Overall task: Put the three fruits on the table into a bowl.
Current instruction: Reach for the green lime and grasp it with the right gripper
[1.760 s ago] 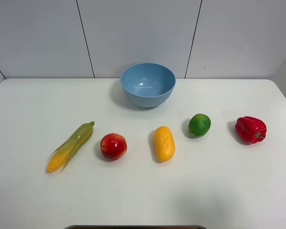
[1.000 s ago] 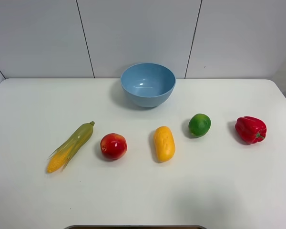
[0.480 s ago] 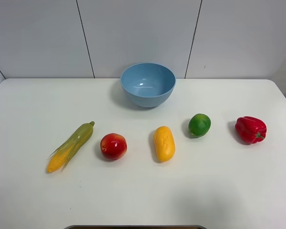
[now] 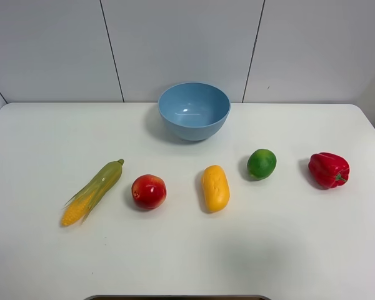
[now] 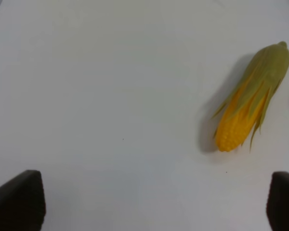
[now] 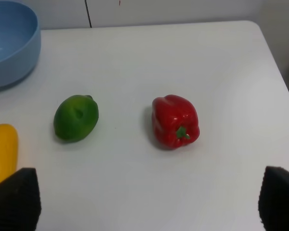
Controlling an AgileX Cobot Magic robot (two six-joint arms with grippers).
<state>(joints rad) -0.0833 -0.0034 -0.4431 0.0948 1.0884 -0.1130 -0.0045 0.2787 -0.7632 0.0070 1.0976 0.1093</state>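
The three fruits lie in a row on the white table (image 4: 187, 256): a red apple (image 4: 149, 191) at left, an oblong yellow-orange mango (image 4: 215, 187) in the middle and a green lime (image 4: 262, 163) to its right. The light blue bowl (image 4: 194, 125) stands empty behind them at the back centre. Neither arm shows in the exterior high view. My left gripper (image 5: 149, 204) is open above bare table, with nothing between its fingers. My right gripper (image 6: 147, 199) is also open, high above the table, with the lime (image 6: 76, 118), the mango's end (image 6: 1, 151) and the bowl's edge (image 6: 9, 53) in its camera's view.
A green-husked corn cob (image 4: 92, 192) lies at the far left of the row and shows in the left wrist view as the corn cob (image 5: 250, 98). A red bell pepper (image 4: 328, 169) sits at the far right, beside the lime as the bell pepper (image 6: 175, 121).
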